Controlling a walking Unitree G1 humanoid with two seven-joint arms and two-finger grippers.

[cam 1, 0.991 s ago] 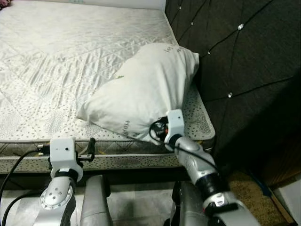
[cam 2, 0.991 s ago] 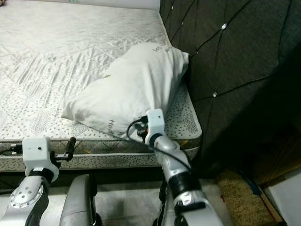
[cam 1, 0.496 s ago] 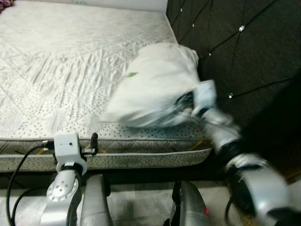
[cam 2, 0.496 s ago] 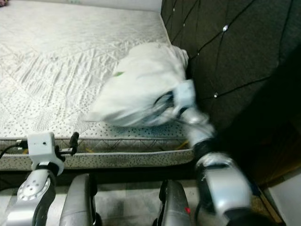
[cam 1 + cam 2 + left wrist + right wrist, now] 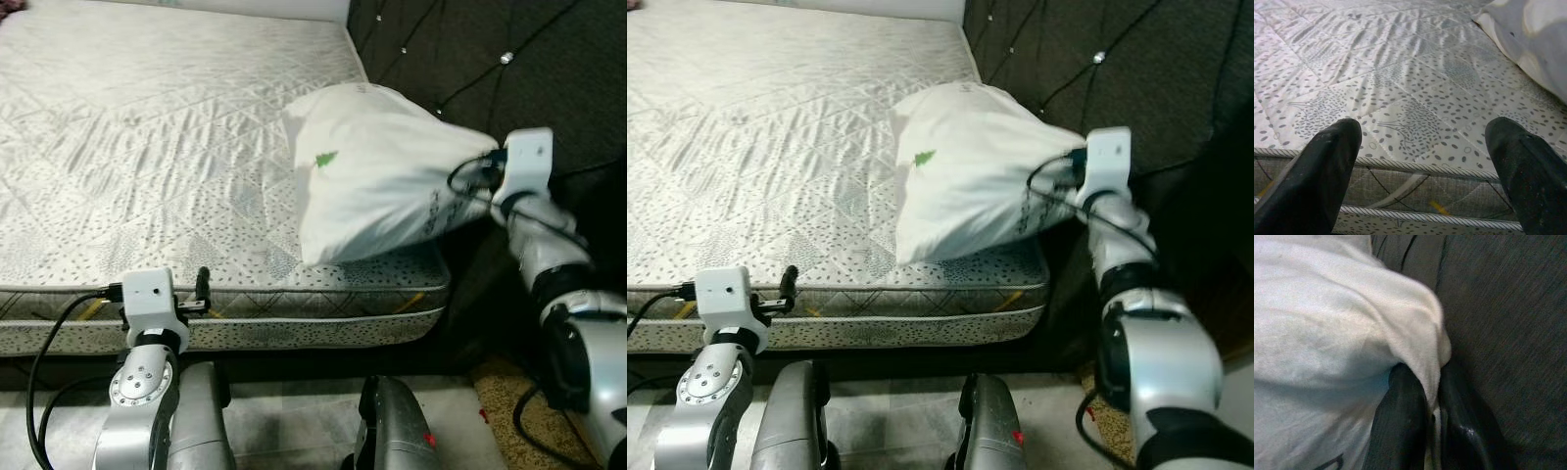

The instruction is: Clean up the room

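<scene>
- One plump white fabric pillow (image 5: 377, 176) had swung up from the quilted mattress (image 5: 147, 147) edge toward the dark tufted headboard (image 5: 549, 88).
- Right gripper (image 5: 1432, 396) stayed pinched on its corner, suggesting placement was nearly done.
- Left gripper (image 5: 1422, 161) hung spread wide, idle.

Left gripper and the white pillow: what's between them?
Bare quilted mattress separates the left gripper from the white pillow, seen in left wrist view.
</scene>
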